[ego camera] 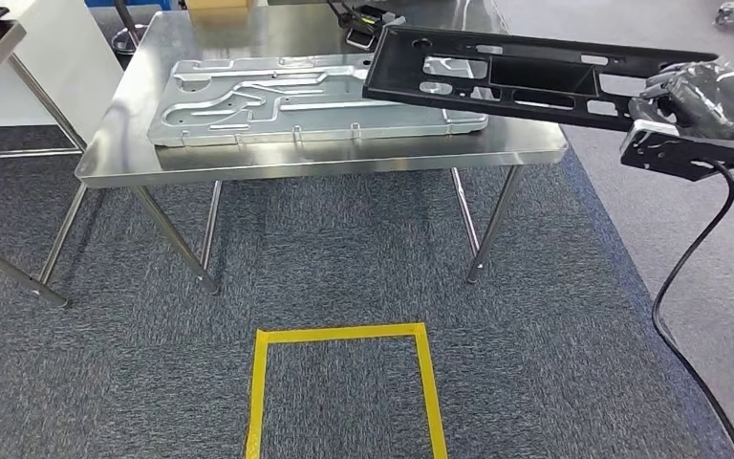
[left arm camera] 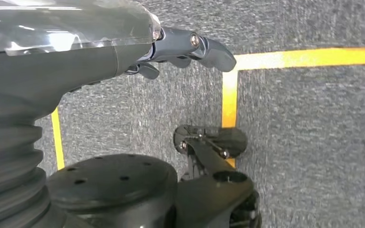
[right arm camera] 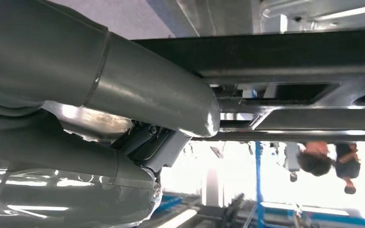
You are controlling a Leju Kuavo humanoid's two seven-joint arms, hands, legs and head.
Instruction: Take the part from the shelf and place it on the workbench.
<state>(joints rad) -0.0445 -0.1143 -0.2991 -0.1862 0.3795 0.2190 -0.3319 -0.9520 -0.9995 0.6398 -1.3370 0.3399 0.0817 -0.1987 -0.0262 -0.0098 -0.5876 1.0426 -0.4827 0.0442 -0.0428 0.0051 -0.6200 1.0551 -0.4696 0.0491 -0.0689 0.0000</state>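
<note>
The right hand (ego camera: 702, 96) grips the black part (ego camera: 526, 76) by its near-right end, fingers wrapped on the rim, so the long frame juts from the hand out over the near right corner of the counter (ego camera: 277, 167), held in the air and tilted, not yet resting on it. Its long axis runs roughly along the counter's length, and only its left end hangs above the right end of the silver plate (ego camera: 315, 100) that already lies on the counter. The coming move, as I judge it, is a lowering onto the plate or onto bare steel beside it. The right wrist view gives what the head view cannot: the thick thumb (right arm camera: 161, 95) pressed against the part's underside, with the frame's bars running away from the hand. The left hand (left arm camera: 190, 47) hangs over carpet near the yellow tape (left arm camera: 229, 95), fingers loosely curled, holding nothing, well away from the counter
</note>
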